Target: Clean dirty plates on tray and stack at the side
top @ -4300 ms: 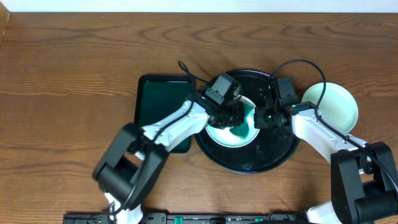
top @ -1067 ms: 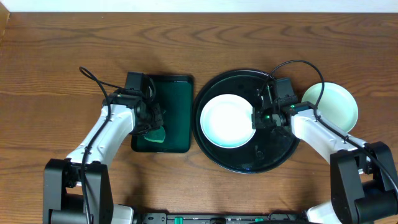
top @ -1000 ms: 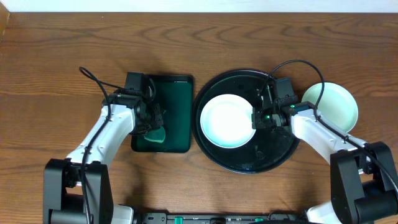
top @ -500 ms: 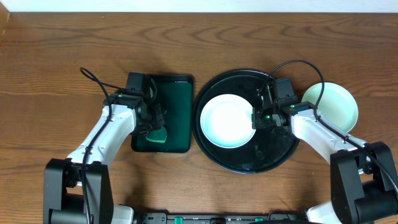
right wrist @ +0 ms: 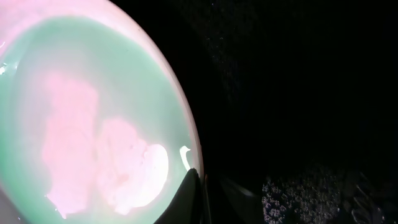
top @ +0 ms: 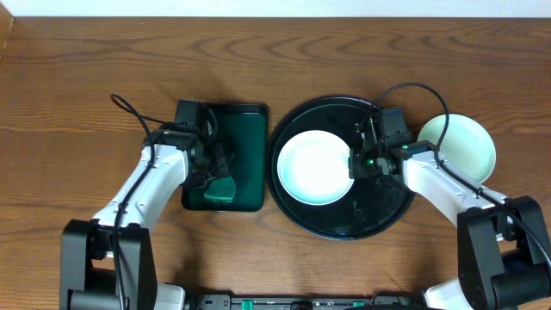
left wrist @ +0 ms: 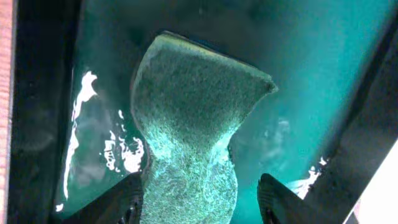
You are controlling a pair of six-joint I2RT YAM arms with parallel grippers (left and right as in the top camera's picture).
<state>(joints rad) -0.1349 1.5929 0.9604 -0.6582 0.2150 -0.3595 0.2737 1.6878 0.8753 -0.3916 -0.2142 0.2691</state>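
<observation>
Task near its close. One plate lies left of centre on the black tray, showing no green smear, so wiping appears finished; it has yet to join the side plate resting on the table just right of the tray, where the number stacked cannot be told. The right gripper is clenched on the tray plate's right rim, apparently ready to carry it. The left gripper stands released astride the sponge in the green tray at left. The surface is a brown wood-grain table; a pale strip borders its far edge.
</observation>
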